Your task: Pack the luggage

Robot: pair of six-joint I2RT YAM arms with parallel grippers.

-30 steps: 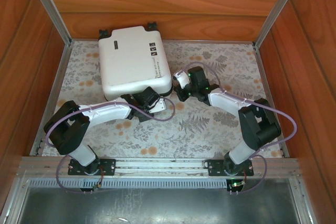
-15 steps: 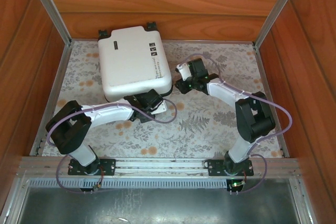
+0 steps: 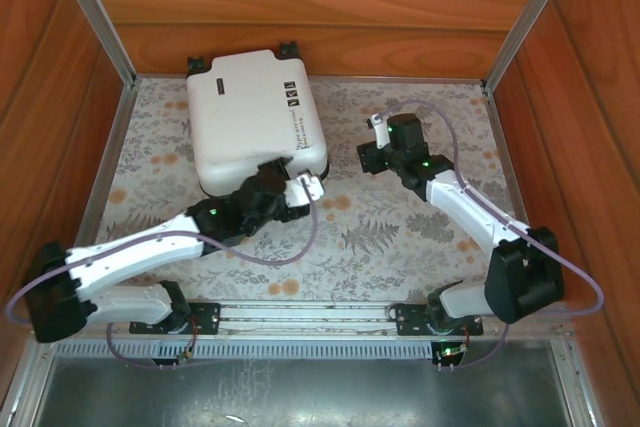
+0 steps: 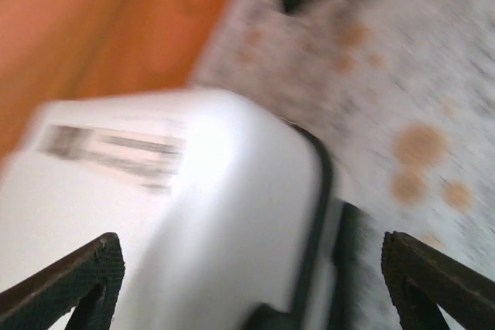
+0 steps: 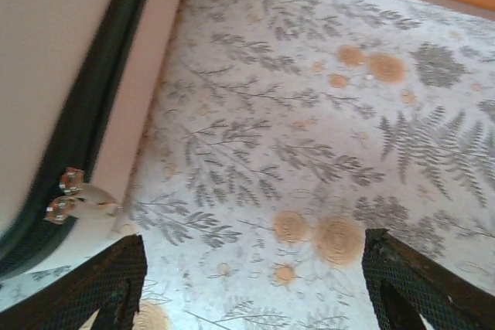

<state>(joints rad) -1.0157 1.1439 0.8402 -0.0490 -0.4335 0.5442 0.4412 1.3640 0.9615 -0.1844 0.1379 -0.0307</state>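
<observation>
The luggage (image 3: 250, 117) lies closed on the floral cloth at the back left, glossy white side up, wheels toward the back wall. My left gripper (image 3: 264, 173) is at its near right corner. In the left wrist view its fingers (image 4: 77, 287) stand wide apart, open, with the blurred white shell (image 4: 193, 214) and its black zipper seam between and beyond them. My right gripper (image 3: 368, 155) hovers to the right of the luggage, apart from it, open over the bare cloth (image 5: 309, 152). The right wrist view shows the luggage side (image 5: 46, 52) and its metal zipper pulls (image 5: 66, 195) at the left.
Wooden walls (image 3: 320, 7) close in the back and both sides. Aluminium posts (image 3: 95, 17) stand at the corners, and a rail (image 3: 300, 317) runs along the near edge. The floral cloth (image 3: 400, 237) is bare between the two arms and to the right.
Both grippers have opened. The left arm has swung its elbow back and risen, its gripper staying at the luggage's near corner. The right gripper has drawn back to the right, away from the luggage.
</observation>
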